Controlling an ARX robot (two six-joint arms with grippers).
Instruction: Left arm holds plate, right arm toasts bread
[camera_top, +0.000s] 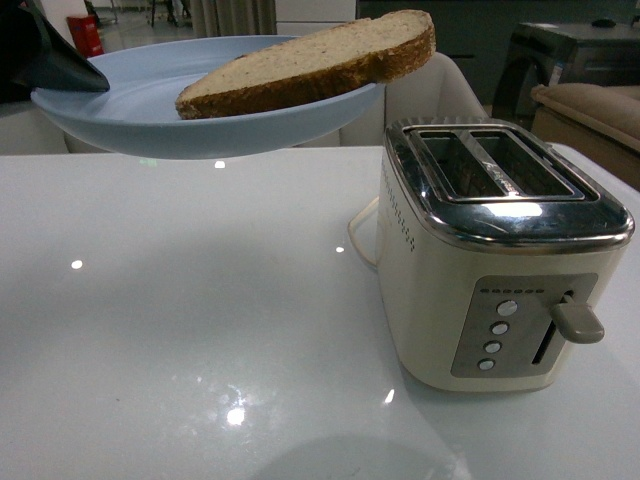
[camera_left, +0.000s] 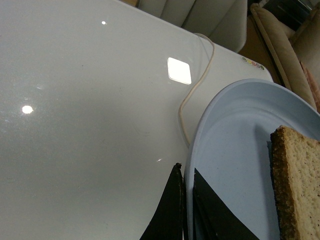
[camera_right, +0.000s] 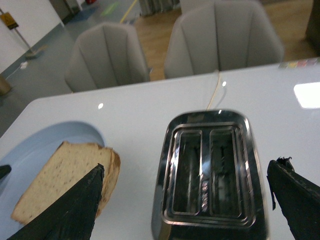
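While the right gripper (camera_right: 185, 165) hangs agape and empty over the toaster (camera_top: 500, 240), the bread (camera_top: 320, 60) lies beyond on the raised plate (camera_top: 150, 110) — rim pinched by the left gripper (camera_left: 186, 205). Advise: take the overhanging crust end, plate level.

Bread (camera_left: 300, 185) partly off-frame.

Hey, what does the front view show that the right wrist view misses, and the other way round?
Front view only: the lever and four round buttons on the toaster, and the underside of the plate, showing it is lifted off the table.

Right wrist view only: the right gripper, its fingers spread wide with the toaster seen between them, and two grey chairs beyond the table.

Both: the pale-blue plate, the bread lying on it, the toaster's two empty slots and its cord.
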